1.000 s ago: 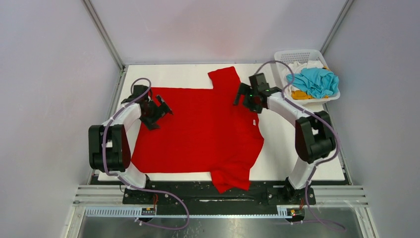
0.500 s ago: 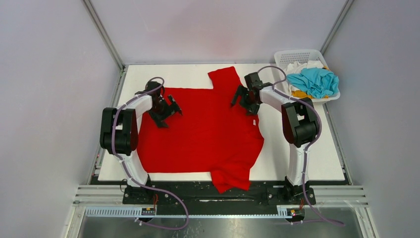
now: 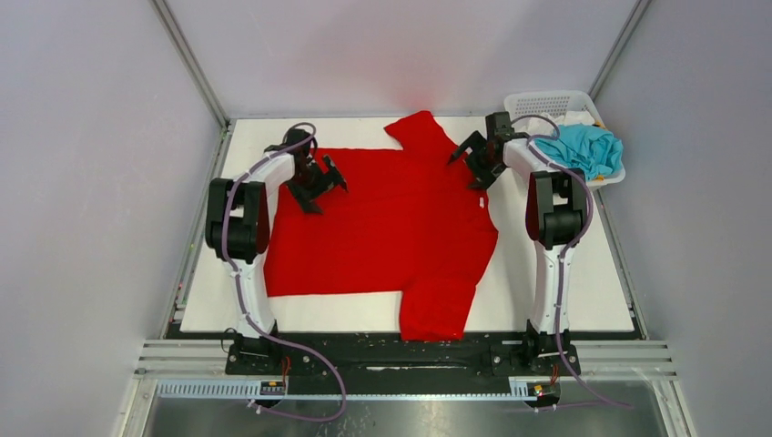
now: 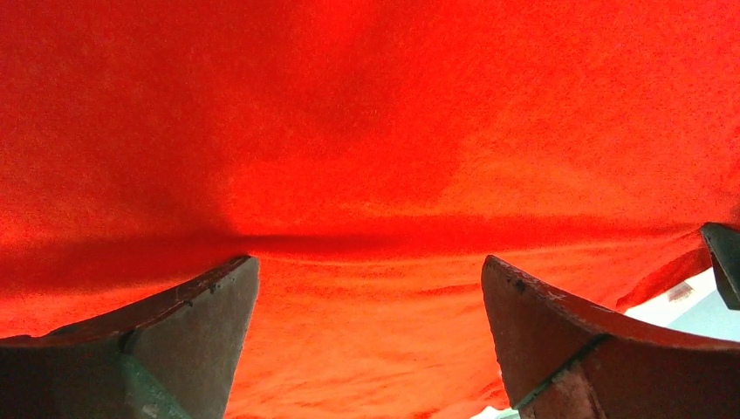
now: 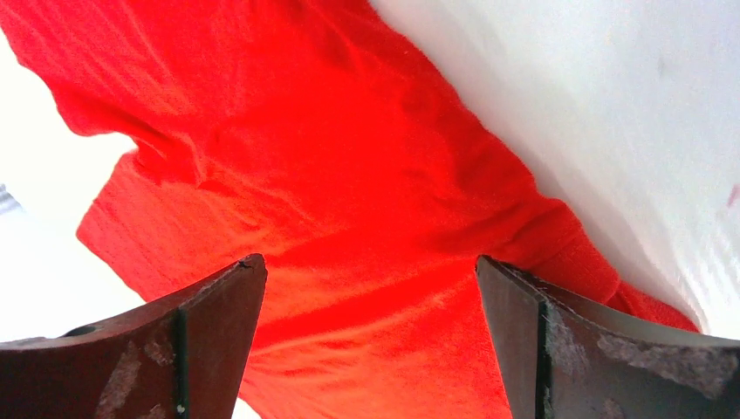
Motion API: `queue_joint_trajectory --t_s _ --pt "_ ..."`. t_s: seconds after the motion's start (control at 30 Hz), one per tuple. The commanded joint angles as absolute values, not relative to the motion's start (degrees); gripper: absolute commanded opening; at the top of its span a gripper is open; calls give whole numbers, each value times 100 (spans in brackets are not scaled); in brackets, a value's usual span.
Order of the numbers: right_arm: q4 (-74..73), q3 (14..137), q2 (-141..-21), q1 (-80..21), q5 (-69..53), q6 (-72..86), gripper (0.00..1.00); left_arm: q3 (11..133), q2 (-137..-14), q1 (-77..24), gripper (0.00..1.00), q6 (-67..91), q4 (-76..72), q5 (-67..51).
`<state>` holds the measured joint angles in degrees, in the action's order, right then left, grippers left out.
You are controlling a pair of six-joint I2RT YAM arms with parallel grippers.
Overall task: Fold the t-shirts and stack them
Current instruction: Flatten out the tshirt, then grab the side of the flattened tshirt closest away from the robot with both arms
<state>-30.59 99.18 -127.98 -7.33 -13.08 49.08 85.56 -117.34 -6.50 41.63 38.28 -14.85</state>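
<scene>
The red t-shirt (image 3: 382, 223) lies spread flat on the white table (image 3: 564, 291), one sleeve (image 3: 419, 127) toward the back and the other (image 3: 437, 314) at the front edge. My left gripper (image 3: 330, 189) rests open on the shirt's back-left part, and red cloth (image 4: 366, 157) fills its view between the fingers (image 4: 201, 314). My right gripper (image 3: 464, 171) stands open on the shirt's back-right edge near the far sleeve (image 5: 349, 175). Nothing is held. A turquoise-blue t-shirt (image 3: 583, 150) and a white one (image 3: 553, 118) lie heaped in the basket.
The white perforated basket (image 3: 546, 95) sits at the table's back-right corner, close behind my right arm. Grey walls and a metal frame (image 3: 196, 73) enclose the table. Bare white table shows to the right of the shirt and along the back edge (image 3: 264, 132).
Both arms have stretched toward the back of the table, the right one toward the basket. The red shirt has shifted a little backward and to the right. Both grippers stayed open.
</scene>
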Motion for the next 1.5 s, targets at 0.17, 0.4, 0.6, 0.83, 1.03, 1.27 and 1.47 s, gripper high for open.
queue_joint_trajectory --t_s 0.17,0.4,0.6,0.83,1.03,1.27,1.47 --pt "-3590 11849 -13836 -445 -1302 4804 100 10346 -12696 -703 99 4261 4100 -1561" --pt "-4140 12973 -13701 -484 -1327 3618 99 11916 -13076 -607 99 4045 4979 -1392" --pt "-3219 10247 -11141 -633 -599 2957 100 9881 -10728 -577 99 3984 4592 -351" --pt "-1313 5969 -7825 -618 -55 3243 99 5931 -7217 263 99 4464 3973 264" --pt "-1471 5290 -7464 -609 -586 3297 100 4206 -5799 633 99 4975 4089 296" --pt "-1606 5202 -7572 -605 -941 3213 100 3309 -5479 652 99 5251 4367 917" --pt "-1605 5130 -7443 -598 -783 3163 99 2952 -6111 690 90 5442 3740 849"
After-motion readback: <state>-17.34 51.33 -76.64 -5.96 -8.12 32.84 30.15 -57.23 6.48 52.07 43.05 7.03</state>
